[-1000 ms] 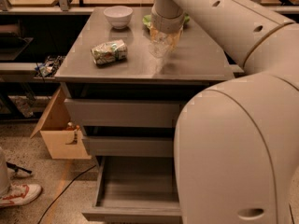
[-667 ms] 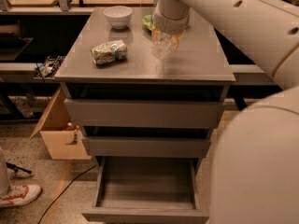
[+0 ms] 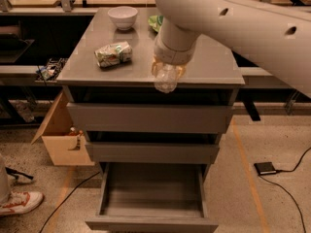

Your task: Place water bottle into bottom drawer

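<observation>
Below the gripper, well apart: bottom drawer, pulled open. Gripper clamped around water bottle, long axis near upright, hanging at the front edge of the cabinet top. Descent probably required.

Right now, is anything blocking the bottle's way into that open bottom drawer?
Nothing lies in the open bottom drawer. The gripper holds the water bottle over the front edge of the cabinet, above the two upper drawers.

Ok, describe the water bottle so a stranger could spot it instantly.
Find the grey cabinet with its bottom drawer pulled open. Over the top's front edge, the gripper holds the water bottle. It is clear crinkled plastic, unlike the crushed green-white can lying on the top.
</observation>
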Robot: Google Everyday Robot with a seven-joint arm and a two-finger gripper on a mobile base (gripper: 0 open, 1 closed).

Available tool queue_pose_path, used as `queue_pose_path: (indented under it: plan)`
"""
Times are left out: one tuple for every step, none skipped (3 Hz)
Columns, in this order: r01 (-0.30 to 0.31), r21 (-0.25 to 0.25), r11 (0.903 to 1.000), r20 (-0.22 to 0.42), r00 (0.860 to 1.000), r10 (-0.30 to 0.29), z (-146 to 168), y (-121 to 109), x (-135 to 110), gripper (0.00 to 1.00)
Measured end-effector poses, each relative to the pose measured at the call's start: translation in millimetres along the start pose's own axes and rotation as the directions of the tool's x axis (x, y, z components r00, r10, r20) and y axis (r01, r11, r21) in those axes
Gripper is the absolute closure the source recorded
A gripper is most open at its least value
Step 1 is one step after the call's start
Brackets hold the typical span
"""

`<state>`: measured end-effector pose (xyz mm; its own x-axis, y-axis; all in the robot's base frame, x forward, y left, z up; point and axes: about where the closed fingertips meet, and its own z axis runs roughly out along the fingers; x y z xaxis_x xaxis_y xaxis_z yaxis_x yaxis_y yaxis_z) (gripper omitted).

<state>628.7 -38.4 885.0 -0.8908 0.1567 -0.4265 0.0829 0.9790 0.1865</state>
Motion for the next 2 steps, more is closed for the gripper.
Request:
queue_pose_path:
  plan:
    - [0.031, 0.014, 0.9994, -0.035, 0.999, -0.031, 11.1, -3.1, 17.7, 1.00]
    - [0.032, 0.014, 0.9994, -0.035, 0.999, -0.031, 11.1, -3.1, 17.7, 1.00]
